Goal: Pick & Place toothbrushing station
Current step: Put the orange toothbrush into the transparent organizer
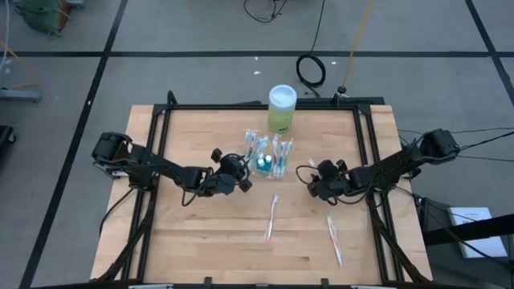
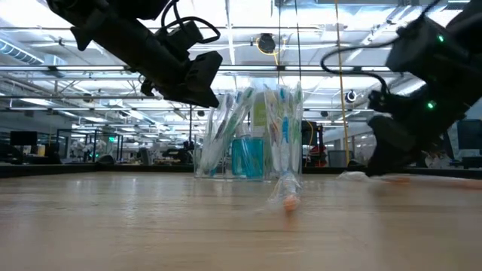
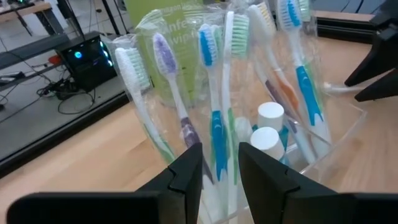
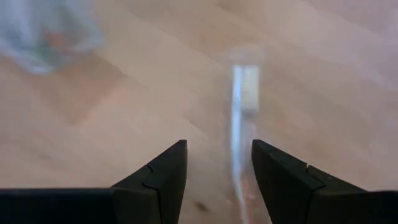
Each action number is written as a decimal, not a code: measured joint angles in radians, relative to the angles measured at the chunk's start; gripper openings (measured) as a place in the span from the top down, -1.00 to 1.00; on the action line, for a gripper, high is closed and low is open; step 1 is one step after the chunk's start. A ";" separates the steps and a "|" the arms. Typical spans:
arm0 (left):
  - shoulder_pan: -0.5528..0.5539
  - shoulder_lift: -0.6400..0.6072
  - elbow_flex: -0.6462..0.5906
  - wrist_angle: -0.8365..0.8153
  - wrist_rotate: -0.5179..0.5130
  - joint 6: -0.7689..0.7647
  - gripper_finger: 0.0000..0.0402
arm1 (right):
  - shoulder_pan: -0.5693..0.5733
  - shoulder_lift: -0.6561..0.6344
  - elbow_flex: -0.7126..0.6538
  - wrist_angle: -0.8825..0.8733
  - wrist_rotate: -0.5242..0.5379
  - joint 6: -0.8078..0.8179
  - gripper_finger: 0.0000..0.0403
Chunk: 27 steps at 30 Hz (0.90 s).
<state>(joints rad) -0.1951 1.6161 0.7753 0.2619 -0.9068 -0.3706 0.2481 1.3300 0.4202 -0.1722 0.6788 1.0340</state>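
The clear toothbrushing station (image 1: pixel 269 155) stands upright on the wooden table, holding several wrapped toothbrushes and a blue bottle. It also shows in the low view (image 2: pixel 248 143) and the left wrist view (image 3: pixel 339 140). My left gripper (image 1: pixel 243 168) is open just left of it. In its wrist view, the fingers (image 3: pixel 221 168) stand on either side of a blue-handled toothbrush (image 3: pixel 217 134) in the station. My right gripper (image 1: pixel 310 183) is open and empty to the station's right, above the table. A loose wrapped toothbrush (image 4: pixel 244 118) lies on the wood ahead of its fingers (image 4: pixel 219 168).
A green white-lidded canister (image 1: pixel 282 108) stands behind the station. Two wrapped toothbrushes lie flat on the near half of the table, one near the middle (image 1: pixel 271 217) and one to its right (image 1: pixel 333 238). A black frame edges the table (image 1: pixel 161 120).
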 joint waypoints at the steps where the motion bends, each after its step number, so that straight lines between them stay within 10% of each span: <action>1: 0.000 0.000 0.000 0.000 0.000 -0.004 0.45 | 0.000 0.000 -0.018 0.001 0.000 0.034 0.15; 10: 0.000 0.000 0.000 0.000 0.000 -0.005 0.45 | 0.000 -0.002 -0.154 0.209 0.031 0.015 0.20; 22: 0.000 0.000 0.000 0.000 0.000 -0.005 0.45 | -0.001 -0.001 -0.155 0.260 0.000 -0.048 0.91; 27: 0.000 0.000 0.000 0.000 0.000 -0.004 0.45 | 0.000 0.002 -0.158 0.420 -0.020 -0.169 0.88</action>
<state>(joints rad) -0.1951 1.6161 0.7753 0.2622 -0.9070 -0.3745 0.2479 1.3321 0.2618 0.2473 0.6588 0.8655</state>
